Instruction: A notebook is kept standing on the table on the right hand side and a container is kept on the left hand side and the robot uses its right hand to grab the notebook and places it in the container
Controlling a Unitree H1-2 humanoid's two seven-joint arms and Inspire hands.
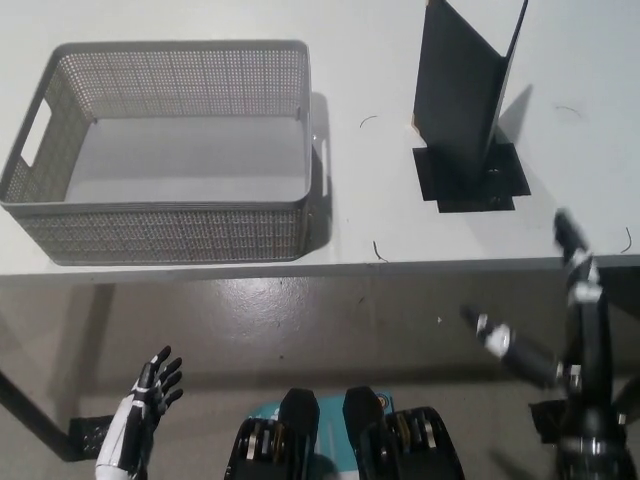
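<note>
Notebook [462, 95] standing upright, covers splayed, on a black patch [472, 180] at far right of the table [400, 230], well apart from the empty mesh container [160, 235] at left. Right hand [560, 330] raised at the table's near right edge, fingers spread wide, holding nothing, short of the notebook. Left hand [150, 395] resting low at near left, below table level, fingers apart and empty.

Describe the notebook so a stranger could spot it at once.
Start at the white table and look to its right part, away from the grey mesh container on the left. There the notebook stands upright and half open on a black square patch. It is the only dark, standing thing on the table.
</note>
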